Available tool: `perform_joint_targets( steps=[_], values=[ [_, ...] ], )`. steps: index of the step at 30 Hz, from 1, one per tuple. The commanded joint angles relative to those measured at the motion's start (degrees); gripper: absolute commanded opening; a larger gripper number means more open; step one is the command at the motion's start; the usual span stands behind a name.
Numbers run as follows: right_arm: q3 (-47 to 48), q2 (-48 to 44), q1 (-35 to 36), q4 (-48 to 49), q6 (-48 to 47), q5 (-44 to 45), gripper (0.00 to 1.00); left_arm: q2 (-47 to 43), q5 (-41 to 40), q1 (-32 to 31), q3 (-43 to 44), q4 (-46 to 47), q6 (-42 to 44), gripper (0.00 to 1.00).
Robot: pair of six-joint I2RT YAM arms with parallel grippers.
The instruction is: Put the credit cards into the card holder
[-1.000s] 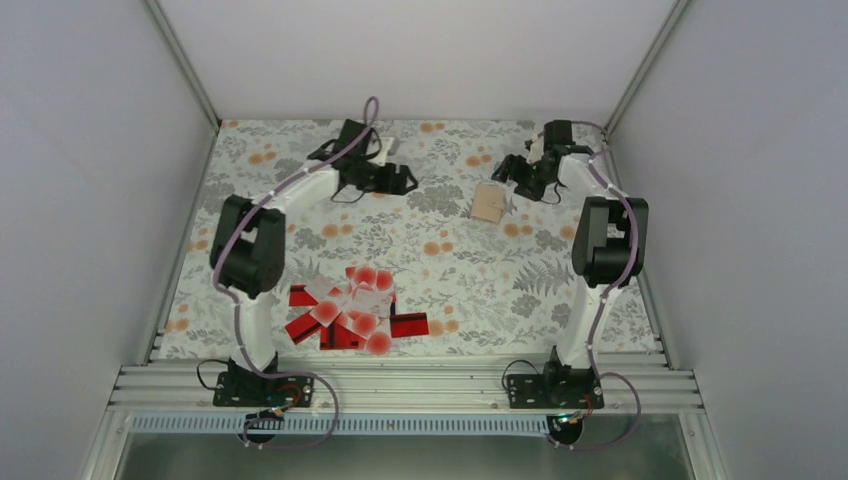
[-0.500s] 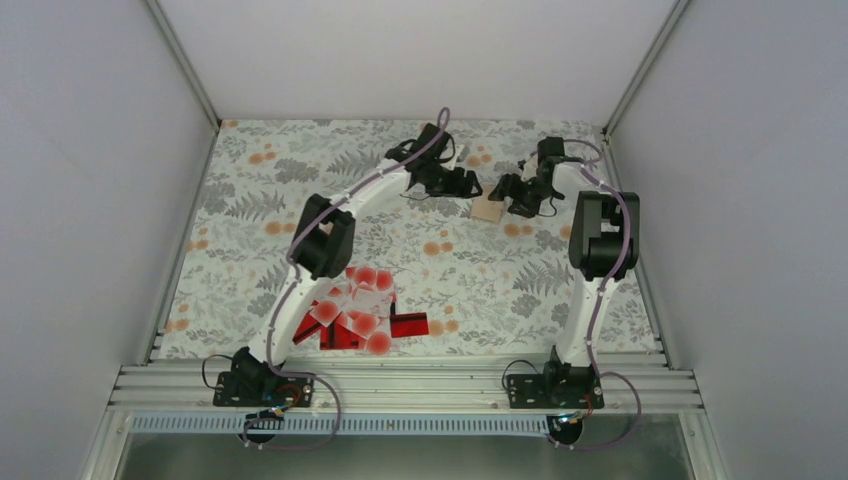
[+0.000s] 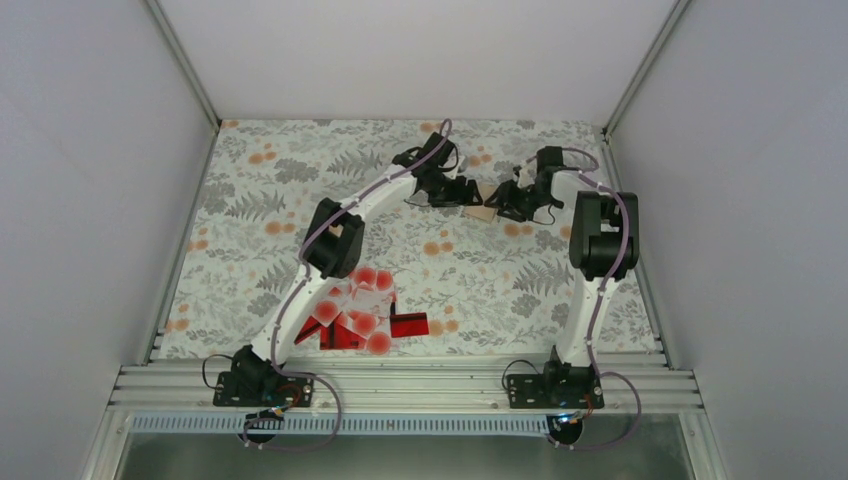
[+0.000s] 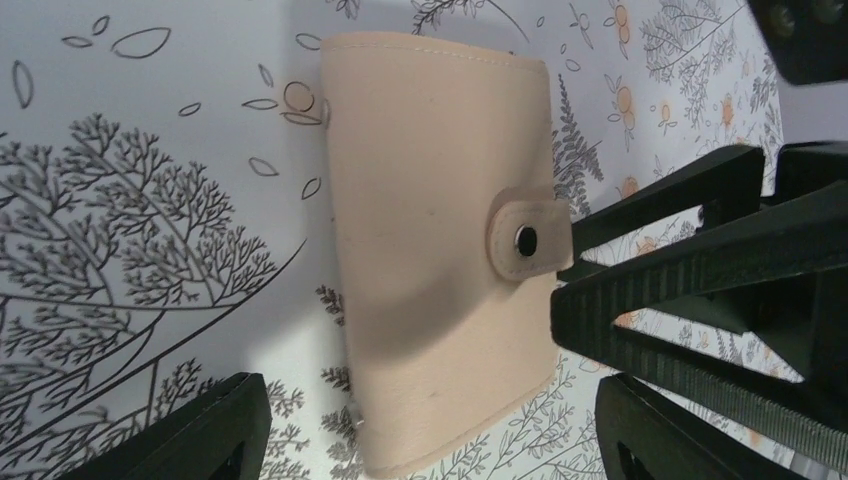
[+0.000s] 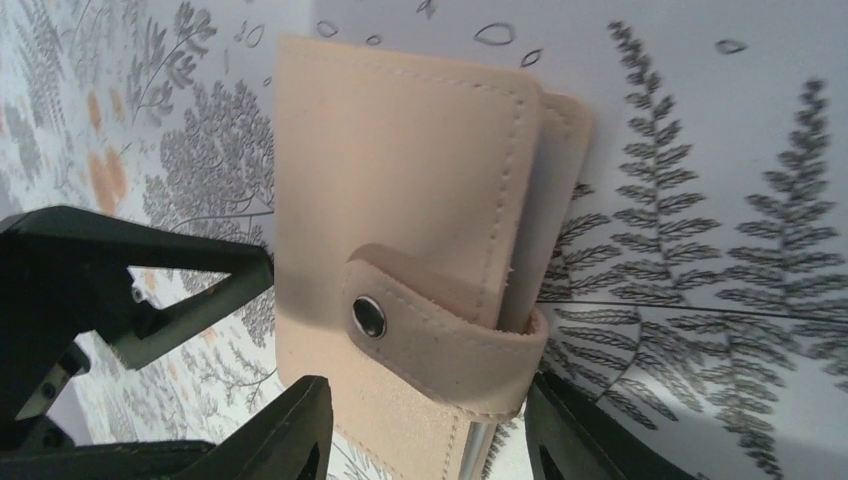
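The tan card holder (image 3: 482,212) lies closed and snapped toward the back of the table, a little right of centre. In the left wrist view it (image 4: 430,230) lies flat, and my left gripper (image 4: 430,440) is open wide just above its near end. In the right wrist view it (image 5: 400,190) shows its strap and snap, and my right gripper (image 5: 425,435) is open with its jaws astride the strap end. The two grippers (image 3: 462,190) (image 3: 503,200) face each other across it. The credit cards (image 3: 355,310), red ones and white ones with red dots, lie piled near the front left.
The floral cloth (image 3: 250,210) covers the table. White walls close in the back and both sides. The metal rail (image 3: 400,385) with both arm bases runs along the near edge.
My left arm has swung right from the far left-centre to the card holder. My right gripper has moved left and down onto the holder's other side.
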Motion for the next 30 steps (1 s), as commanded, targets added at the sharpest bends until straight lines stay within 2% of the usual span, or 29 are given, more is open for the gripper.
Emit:
perform_joint_targets(
  steps=[1,5,11,17,19,23,25,28,30],
  values=[
    [-2.1,3.1,0.5,-0.7,-0.3,-1.7,0.49,3.4,1.4,-0.5,2.3,-1.5,-1.7,0.8],
    [-2.0,4.1,0.5,-0.4,-0.3,-2.6,0.42,4.6,2.6,-0.6,2.3,-1.6,-2.0,0.72],
    [-2.7,4.5,0.6,0.1,0.0,-4.1,0.33,5.0,4.0,-0.6,1.1,0.4,-2.9,0.54],
    [-5.2,2.8,0.7,0.8,0.7,-4.7,0.25,4.4,4.3,-0.7,1.0,2.6,-3.0,0.21],
    [-6.4,1.8,0.7,1.1,0.9,-4.6,0.24,3.5,4.0,-0.7,0.1,3.1,-2.8,0.05],
    [-9.0,-1.3,0.8,1.4,0.4,-5.7,0.25,0.8,4.3,-0.8,-2.6,4.6,-3.1,0.02],
    [-10.8,-4.1,0.8,1.8,0.1,-5.5,0.28,-1.2,4.5,-0.8,-3.7,5.3,-3.2,0.02],
    [-13.1,-10.4,0.8,2.6,0.6,-4.9,0.44,-5.1,4.4,-0.8,-5.1,6.2,-3.5,0.02],
    [-13.9,-14.8,0.7,2.4,1.4,-4.6,0.59,-7.9,4.4,-0.8,-5.4,6.2,-3.5,0.02]
  ],
)
